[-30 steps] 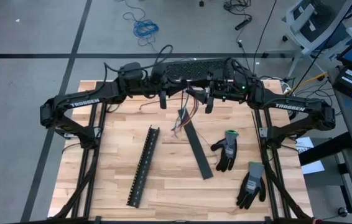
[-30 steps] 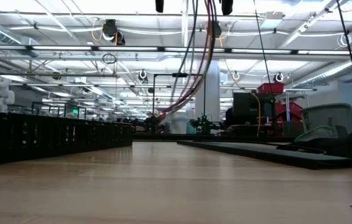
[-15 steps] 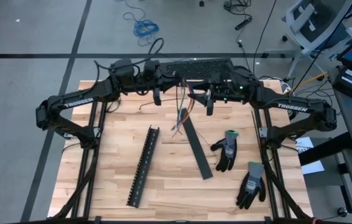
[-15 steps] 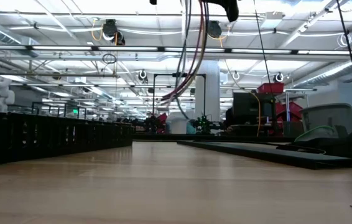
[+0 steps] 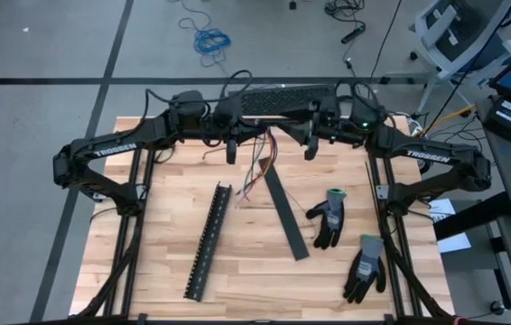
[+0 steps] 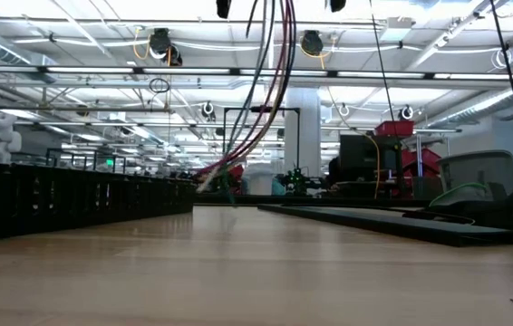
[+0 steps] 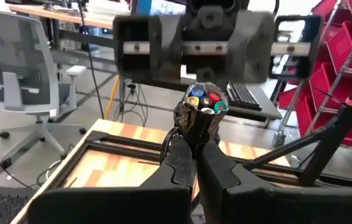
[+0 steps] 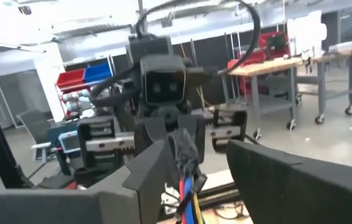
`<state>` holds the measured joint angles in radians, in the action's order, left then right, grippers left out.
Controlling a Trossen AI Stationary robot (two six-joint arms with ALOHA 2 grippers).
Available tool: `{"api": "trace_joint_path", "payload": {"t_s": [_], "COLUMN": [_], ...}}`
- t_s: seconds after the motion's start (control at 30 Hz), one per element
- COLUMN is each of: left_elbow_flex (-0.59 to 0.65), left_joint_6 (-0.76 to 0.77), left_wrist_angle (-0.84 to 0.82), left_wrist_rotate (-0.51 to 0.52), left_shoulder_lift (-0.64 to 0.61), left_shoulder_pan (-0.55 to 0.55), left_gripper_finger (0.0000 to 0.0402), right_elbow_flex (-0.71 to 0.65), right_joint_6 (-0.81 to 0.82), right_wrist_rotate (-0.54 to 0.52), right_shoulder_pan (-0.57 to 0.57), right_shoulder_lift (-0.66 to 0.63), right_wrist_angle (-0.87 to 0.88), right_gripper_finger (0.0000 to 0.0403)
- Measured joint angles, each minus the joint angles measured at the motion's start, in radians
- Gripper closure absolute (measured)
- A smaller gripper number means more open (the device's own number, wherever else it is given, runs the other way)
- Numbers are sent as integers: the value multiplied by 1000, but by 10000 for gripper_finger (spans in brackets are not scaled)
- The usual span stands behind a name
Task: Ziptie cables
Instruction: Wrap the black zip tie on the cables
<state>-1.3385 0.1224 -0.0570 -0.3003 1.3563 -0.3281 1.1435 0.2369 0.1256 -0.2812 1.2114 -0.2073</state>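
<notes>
From my station I note the wooden surface carries a black slotted strip, a flat black strip and two gloves toward its right edge. Both arms meet above the far edge. The left tool is clamped on the cables, which dangle toward the surface centre. The right tool stands apart, its fingers either side of the bundle's top end.

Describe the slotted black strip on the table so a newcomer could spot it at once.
On the wooden table, look left of centre, below the hanging cables. The slotted strip lies there at a slant; unlike the smooth flat black bar to its right, it has a row of slots along its length.
</notes>
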Motion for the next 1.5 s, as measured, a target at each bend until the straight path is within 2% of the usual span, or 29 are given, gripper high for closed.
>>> {"api": "trace_joint_path", "payload": {"t_s": [0.1,0.37,0.43,1.0,1.33,1.5], "left_elbow_flex": [0,0,0,2,2,1], "left_joint_6": [-13,-54,-54,15,82,80], "left_wrist_angle": [6,18,35,155,143,70], "left_wrist_rotate": [0,29,29,19,-71,-123], "left_shoulder_lift": [0,0,14,59,50,31], "left_shoulder_pan": [1,1,4,10,8,8], "left_gripper_finger": [391,391,391,391,391,391], "right_elbow_flex": [0,0,0,0,0,0], "right_joint_6": [7,7,14,39,39,39], "right_wrist_rotate": [0,7,7,8,14,24], "right_shoulder_pan": [9,22,24,35,36,37], "right_shoulder_lift": [17,24,25,25,25,25], "right_wrist_angle": [-2,-10,-5,83,103,113], "right_gripper_finger": [270,379,396,403,402,402]}}
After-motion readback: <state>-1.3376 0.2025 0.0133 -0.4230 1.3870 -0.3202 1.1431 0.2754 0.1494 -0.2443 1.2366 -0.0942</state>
